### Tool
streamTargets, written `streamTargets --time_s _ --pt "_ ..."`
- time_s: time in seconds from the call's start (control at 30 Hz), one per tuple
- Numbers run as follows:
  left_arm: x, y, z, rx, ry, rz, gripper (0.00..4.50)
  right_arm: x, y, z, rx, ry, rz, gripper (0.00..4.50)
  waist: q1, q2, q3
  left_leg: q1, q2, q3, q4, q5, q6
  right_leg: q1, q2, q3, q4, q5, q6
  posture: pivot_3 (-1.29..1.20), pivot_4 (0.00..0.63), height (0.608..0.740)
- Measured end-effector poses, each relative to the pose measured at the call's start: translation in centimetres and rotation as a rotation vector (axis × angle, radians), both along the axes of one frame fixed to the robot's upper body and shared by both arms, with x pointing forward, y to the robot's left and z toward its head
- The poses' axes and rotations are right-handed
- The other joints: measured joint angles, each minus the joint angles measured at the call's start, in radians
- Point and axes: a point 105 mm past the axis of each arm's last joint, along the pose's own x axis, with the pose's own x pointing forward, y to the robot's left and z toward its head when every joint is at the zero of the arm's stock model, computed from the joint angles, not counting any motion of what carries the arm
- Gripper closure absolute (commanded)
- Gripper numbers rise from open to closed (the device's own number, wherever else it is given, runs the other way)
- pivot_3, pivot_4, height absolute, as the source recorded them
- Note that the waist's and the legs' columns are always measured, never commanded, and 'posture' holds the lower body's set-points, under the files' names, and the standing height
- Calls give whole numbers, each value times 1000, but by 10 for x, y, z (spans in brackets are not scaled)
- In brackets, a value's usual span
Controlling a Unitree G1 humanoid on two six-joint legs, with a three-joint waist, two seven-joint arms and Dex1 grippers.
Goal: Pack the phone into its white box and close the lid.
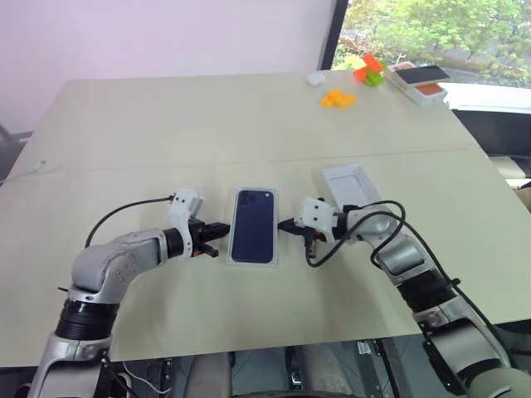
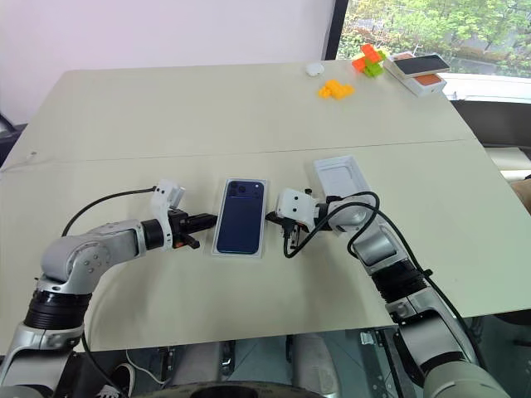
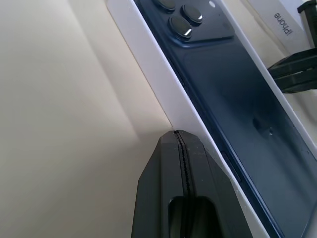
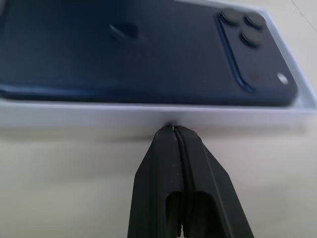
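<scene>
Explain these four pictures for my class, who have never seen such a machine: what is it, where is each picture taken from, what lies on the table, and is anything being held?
This is a two-armed humanoid robot. Two pictures come from cameras on its head, looking down; the other two from cameras on its wrists.

On the beige table lies a dark navy-blue smartphone, camera side up, inside a shallow white box. Beside it rests the white lid, inside facing up. Far off sit orange and green blocks and another small box.

The left gripper and right gripper, each two black fingers, are shut, one at each long side of the box. The wrist views show their tips at its white walls. Nothing is held.
</scene>
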Motion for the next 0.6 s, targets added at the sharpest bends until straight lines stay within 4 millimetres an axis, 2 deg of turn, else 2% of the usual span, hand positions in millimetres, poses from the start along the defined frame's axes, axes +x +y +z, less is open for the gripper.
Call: streamTargets --time_s 0.17,0.47,0.6 --pt "1 -9 -2 -14 1 -8 4500 -1 -6 -1 -12 -1 -10 4442 5 0 0 1 -1 -1 2 0 0 3 -1 -1 0 0 0 0 150 740" --pt "7 -42 -4 -35 4 -62 4500 -1 -36 1 -72 -9 -54 4442 6 0 0 1 -1 -3 10 -2 3 8 -1 -3 0 1 2 0 150 740" --pt "4 -55 -6 -56 21 -95 4500 1 -49 3 -92 -8 -81 4442 5 0 0 1 -1 -3 12 -2 4 9 -1 -3 0 2 3 0 150 740"
